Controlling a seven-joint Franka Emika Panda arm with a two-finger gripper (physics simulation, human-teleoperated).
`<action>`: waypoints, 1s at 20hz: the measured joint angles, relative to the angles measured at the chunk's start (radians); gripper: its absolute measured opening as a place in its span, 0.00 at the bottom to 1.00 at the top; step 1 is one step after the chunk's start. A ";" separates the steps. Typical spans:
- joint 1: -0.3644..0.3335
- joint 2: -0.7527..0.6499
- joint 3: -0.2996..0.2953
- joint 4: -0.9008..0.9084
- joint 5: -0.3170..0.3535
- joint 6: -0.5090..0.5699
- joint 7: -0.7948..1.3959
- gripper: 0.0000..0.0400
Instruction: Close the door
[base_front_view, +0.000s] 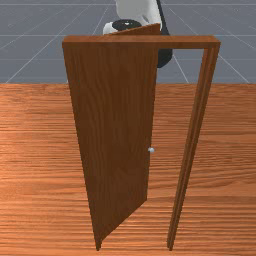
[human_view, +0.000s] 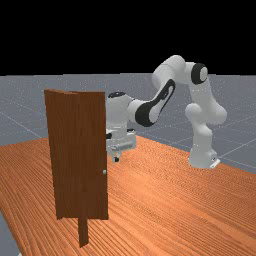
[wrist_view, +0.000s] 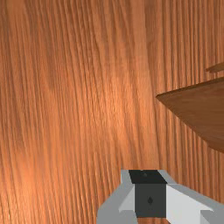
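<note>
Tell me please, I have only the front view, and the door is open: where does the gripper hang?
Observer: In the far view, the gripper hangs above the tabletop, toward that view's right of the door.
Operator: Thank you. What do you see between them?
Observer: In the wrist view, a strip of tabletop shows between gripper and door.

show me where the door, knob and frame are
Door (base_front_view: 112, 125): front view, on its broad face
Knob (base_front_view: 151, 150): front view, on its pale end
Frame (base_front_view: 187, 42): front view, on its top beam
</note>
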 joint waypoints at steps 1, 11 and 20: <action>0.007 0.000 0.001 0.001 -0.001 -0.001 0.017 0.00; 0.055 0.004 0.020 0.008 -0.012 -0.006 0.060 0.00; 0.068 0.007 0.021 0.013 -0.015 -0.010 0.090 0.00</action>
